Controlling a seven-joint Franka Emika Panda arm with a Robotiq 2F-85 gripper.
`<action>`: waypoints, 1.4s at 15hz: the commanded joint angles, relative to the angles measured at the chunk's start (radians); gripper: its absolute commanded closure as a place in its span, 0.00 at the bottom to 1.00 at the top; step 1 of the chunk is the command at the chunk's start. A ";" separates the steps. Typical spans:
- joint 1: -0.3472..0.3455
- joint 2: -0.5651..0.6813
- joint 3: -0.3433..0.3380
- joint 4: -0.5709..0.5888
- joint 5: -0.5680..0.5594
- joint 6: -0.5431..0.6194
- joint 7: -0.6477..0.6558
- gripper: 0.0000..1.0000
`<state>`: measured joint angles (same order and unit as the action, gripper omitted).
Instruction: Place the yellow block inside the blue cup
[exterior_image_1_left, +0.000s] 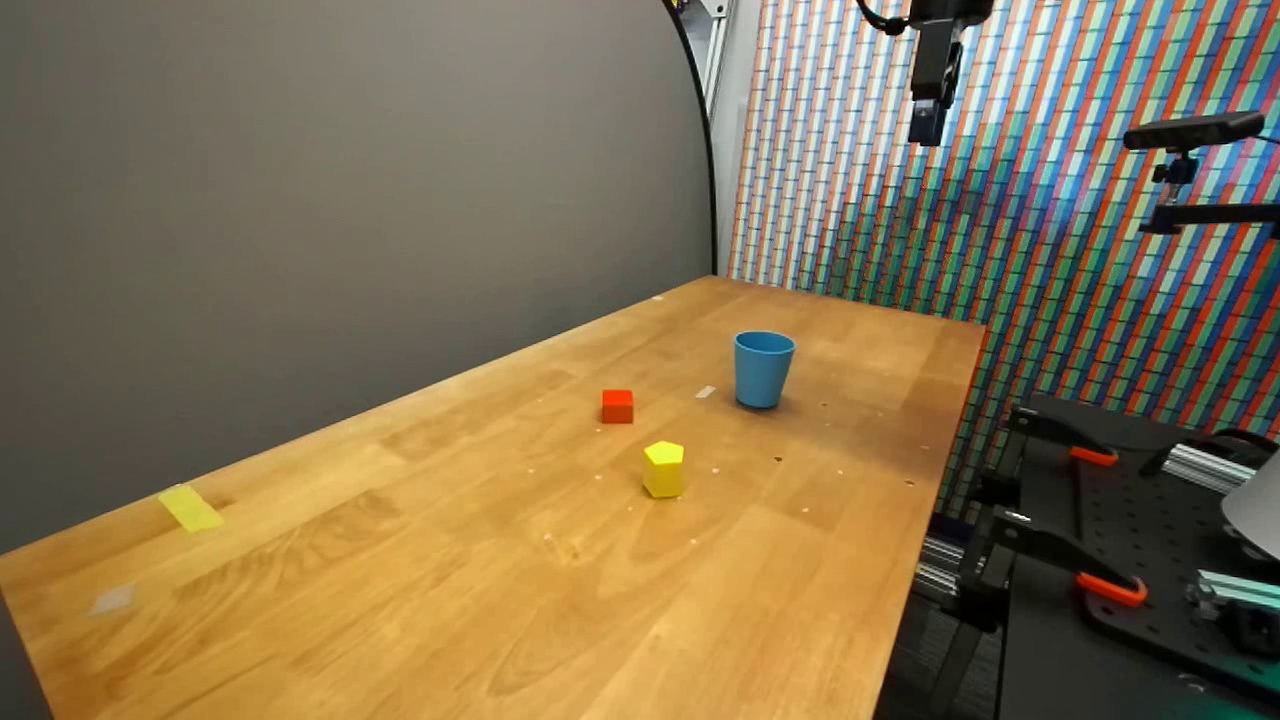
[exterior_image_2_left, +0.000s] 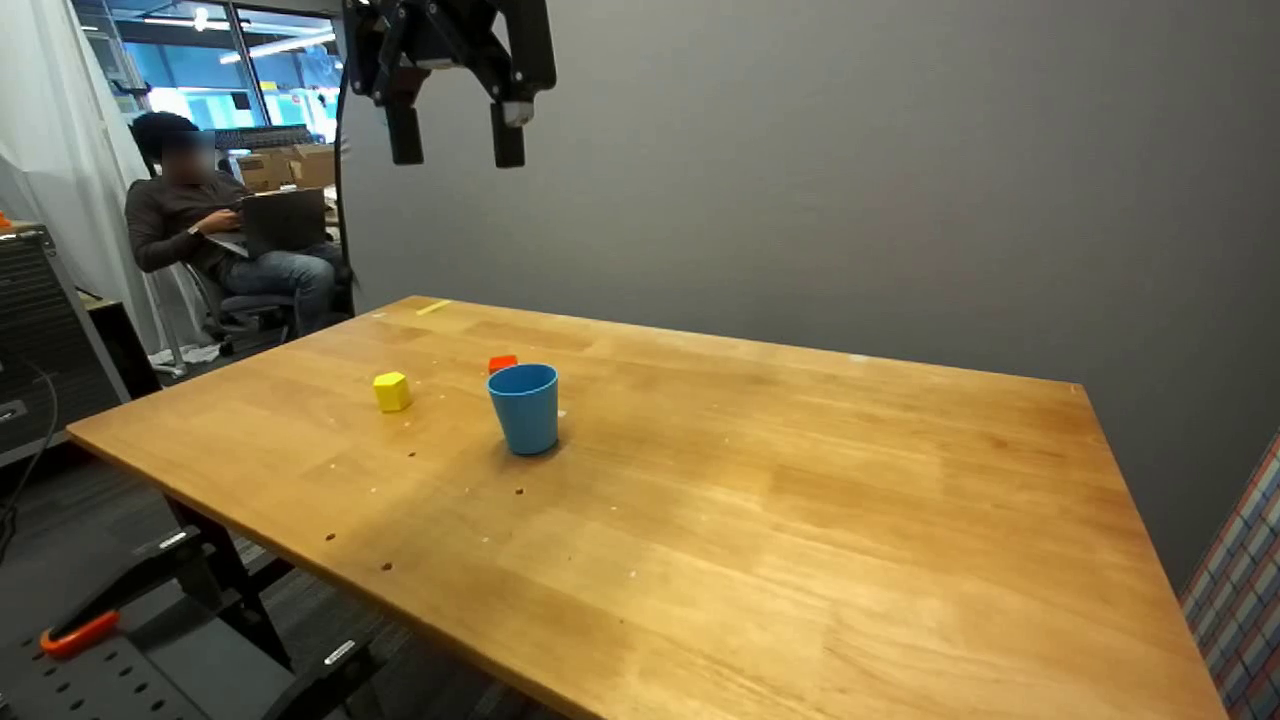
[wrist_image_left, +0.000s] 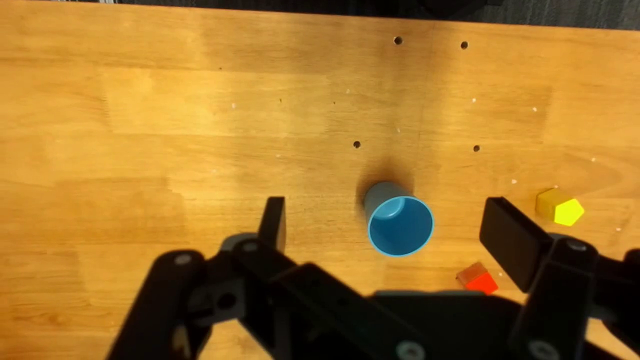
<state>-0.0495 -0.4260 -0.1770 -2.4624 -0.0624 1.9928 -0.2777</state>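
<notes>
The yellow block (exterior_image_1_left: 663, 472), a small pentagonal prism, stands on the wooden table in both exterior views (exterior_image_2_left: 392, 393). In the wrist view the yellow block (wrist_image_left: 560, 207) is at the right, beyond the right finger. The blue cup (exterior_image_1_left: 763, 372) stands upright on the table, apart from the block; it shows in both exterior views (exterior_image_2_left: 527, 412). In the wrist view the cup (wrist_image_left: 401, 227) appears between the fingers, well below them, and its visible inside is empty. My gripper (exterior_image_2_left: 457, 150) is open and empty, high above the table; in an exterior view (exterior_image_1_left: 927, 128) it is at the top.
A small red block (exterior_image_1_left: 617, 407) lies near the cup, partly hidden behind it in an exterior view (exterior_image_2_left: 502, 362). A flat yellow tape piece (exterior_image_1_left: 191, 508) is at the table's far edge. A grey screen (exterior_image_2_left: 800, 180) stands behind the wooden table (exterior_image_2_left: 800, 560).
</notes>
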 joint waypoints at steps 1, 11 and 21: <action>-0.010 0.001 0.009 0.001 0.004 -0.002 -0.003 0.00; 0.127 0.189 0.221 -0.015 0.004 0.395 0.141 0.00; 0.218 0.509 0.357 -0.004 -0.011 0.543 0.285 0.00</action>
<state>0.1414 -0.0001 0.1607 -2.4876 -0.0577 2.4783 -0.0238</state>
